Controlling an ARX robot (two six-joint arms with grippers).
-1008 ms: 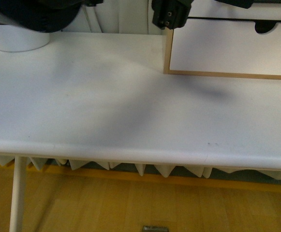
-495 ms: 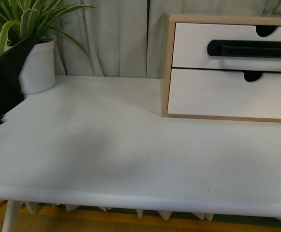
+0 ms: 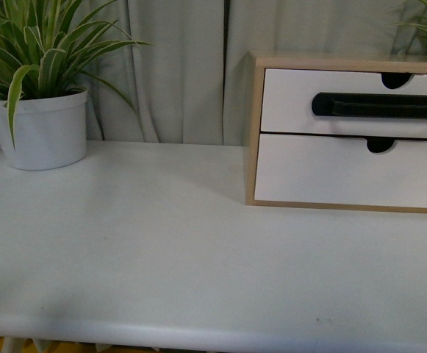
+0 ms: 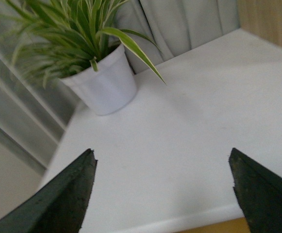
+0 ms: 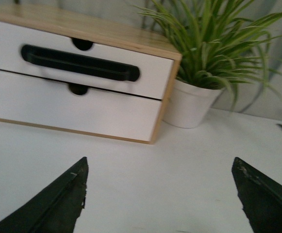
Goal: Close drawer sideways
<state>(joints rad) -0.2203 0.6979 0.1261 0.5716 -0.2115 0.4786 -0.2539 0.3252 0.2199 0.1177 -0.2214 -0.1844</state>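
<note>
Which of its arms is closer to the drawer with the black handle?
Right. The right end effector faces the drawer across the table; the left end effector faces the plant pot, farther off.

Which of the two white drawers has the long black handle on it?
The upper white drawer in the light wood case; the lower white drawer shows only a half-round cutout.

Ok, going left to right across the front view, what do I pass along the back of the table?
white plant pot → curtain → wood case, left wall → drawer with the black bar handle
</note>
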